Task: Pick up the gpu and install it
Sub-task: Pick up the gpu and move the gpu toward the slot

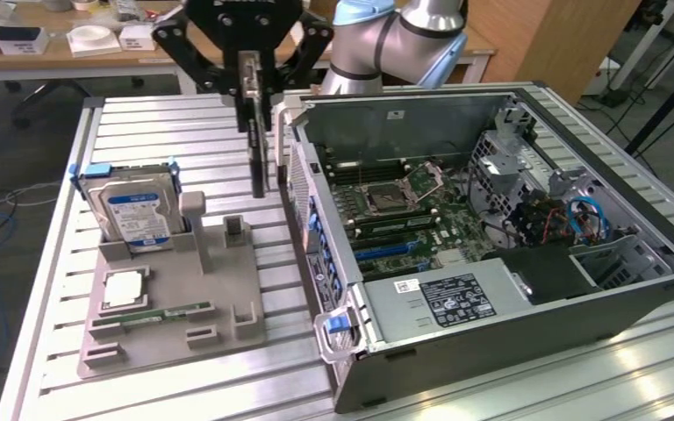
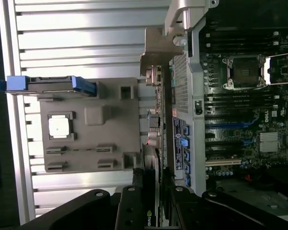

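The table [image 1: 138,132] is ribbed bare metal, silvery, with a soft shine. The tray [image 1: 168,346] on it looks like matt grey plastic. The hard drive [image 1: 138,215] has a glossy paper label and a blue plastic frame. The case [image 1: 419,118] is dull grey sheet metal. Its power supply [image 1: 402,320] is brighter metal with a black sticker. The gpu [image 1: 256,158] looks dark and matt. The arm [image 1: 431,22] is smooth, shiny metal. The cabinet [image 1: 560,39] behind is wood.
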Controlling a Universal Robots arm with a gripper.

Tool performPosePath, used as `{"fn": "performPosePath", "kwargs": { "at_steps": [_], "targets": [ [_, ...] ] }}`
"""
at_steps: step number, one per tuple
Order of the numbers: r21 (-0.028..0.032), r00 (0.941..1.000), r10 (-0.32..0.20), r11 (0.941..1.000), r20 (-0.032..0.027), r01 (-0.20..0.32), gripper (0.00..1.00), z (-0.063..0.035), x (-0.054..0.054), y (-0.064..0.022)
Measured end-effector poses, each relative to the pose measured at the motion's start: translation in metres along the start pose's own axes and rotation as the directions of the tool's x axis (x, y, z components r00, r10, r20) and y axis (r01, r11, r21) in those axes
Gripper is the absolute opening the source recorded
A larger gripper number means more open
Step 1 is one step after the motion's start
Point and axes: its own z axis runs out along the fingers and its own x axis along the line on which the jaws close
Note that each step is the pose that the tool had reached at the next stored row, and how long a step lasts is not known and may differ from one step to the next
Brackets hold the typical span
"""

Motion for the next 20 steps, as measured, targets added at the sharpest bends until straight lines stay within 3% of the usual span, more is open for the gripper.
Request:
{"fn": "performPosePath", "kwargs": {
  "at_steps": [11,20],
  "targets": [
    [0.0029,1.0,0.0,1.0,0.0,0.0,0.26,0.0047,-0.047,0.0071],
    [0.0028,1.0,0.001,1.0,0.0001,-0.001,0.26,0.0049,-0.047,0.0072]
  ]
}}
